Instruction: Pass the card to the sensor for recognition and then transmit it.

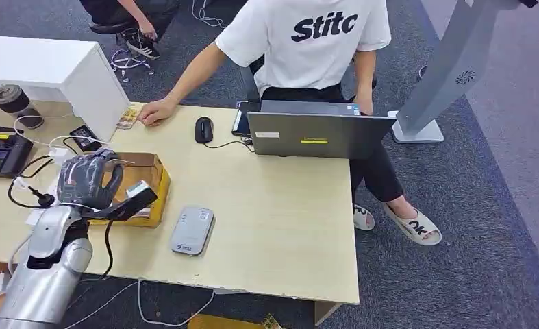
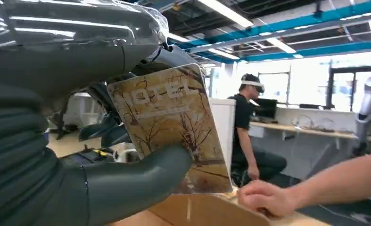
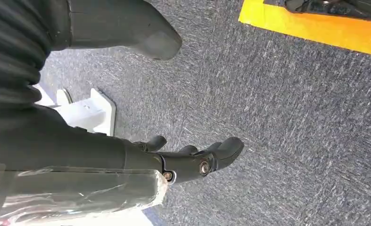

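The left hand (image 1: 88, 179) pinches a brown tree-printed hotel card (image 2: 171, 125) between thumb and fingers — above the open cardboard box (image 1: 155, 179). Right of it lies the flat grey card sensor (image 1: 192, 230). The right hand (image 3: 193, 157) hangs empty, fingers apart, over grey carpet.

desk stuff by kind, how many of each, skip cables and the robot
cards: 2, one in the left hand, one under a person's hand
card reader: 1
cardboard box: 1
laptop: 1
mouse: 1
cup: 1
desk phone: 1
total: 8
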Robot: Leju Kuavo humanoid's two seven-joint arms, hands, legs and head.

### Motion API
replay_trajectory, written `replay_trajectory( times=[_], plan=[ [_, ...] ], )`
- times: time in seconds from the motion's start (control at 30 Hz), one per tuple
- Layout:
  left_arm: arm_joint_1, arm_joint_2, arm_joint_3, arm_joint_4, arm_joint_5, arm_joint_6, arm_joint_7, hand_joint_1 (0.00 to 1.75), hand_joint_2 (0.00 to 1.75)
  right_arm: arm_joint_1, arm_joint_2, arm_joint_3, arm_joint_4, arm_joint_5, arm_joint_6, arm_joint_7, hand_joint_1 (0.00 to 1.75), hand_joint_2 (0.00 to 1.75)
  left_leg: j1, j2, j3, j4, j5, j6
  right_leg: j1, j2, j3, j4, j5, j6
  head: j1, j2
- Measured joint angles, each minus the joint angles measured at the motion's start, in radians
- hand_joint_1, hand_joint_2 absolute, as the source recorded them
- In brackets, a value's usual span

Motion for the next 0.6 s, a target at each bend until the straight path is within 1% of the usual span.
replay_trajectory(
  times=[0.1,0.3,0.43,0.53,0.6],
  plan=[
    [0.0,-0.015,-0.054,0.0,-0.014,-0.02,0.0,1.75,1.75,0.0,0.0,0.004,0.0,0.0,0.003,0.0,0.0,1.75,0.0,0.0,0.0,0.0,0.0,0.0,0.0,0.0,0.0,0.0,0.0,0.0,0.0,0.0],
    [-0.002,-0.043,-0.141,0.009,-0.014,-0.033,0.001,1.75,1.75,0.0,0.0,0.008,0.0,0.0,0.005,0.0,0.0,1.75,0.0,0.0,0.0,0.0,0.0,0.0,0.0,0.0,0.0,0.0,0.0,0.0,0.0,0.0],
    [-0.003,-0.065,-0.185,0.013,0.003,-0.044,-0.005,1.75,1.75,0.0,0.0,0.008,0.0,-0.002,0.011,0.008,0.0,1.75,0.0,0.0,0.0,0.0,0.0,0.0,0.0,0.0,0.0,0.0,0.0,0.0,0.0,0.0],
    [-0.003,-0.071,-0.208,0.019,-0.001,-0.06,-0.005,1.75,1.75,0.0,0.0,0.008,0.0,-0.002,0.019,0.008,0.0,1.75,0.0,0.0,0.0,0.0,0.0,0.0,0.0,0.0,0.0,0.0,0.0,0.0,0.0,0.0],
    [-0.003,-0.072,-0.229,0.027,-0.012,-0.079,0.006,1.75,1.75,0.0,0.0,0.008,0.0,-0.001,0.018,0.011,0.0,1.75,0.0,0.0,0.0,0.0,0.0,0.0,0.0,0.0,0.0,0.0,0.0,0.0,0.0,0.0]
  ],
)
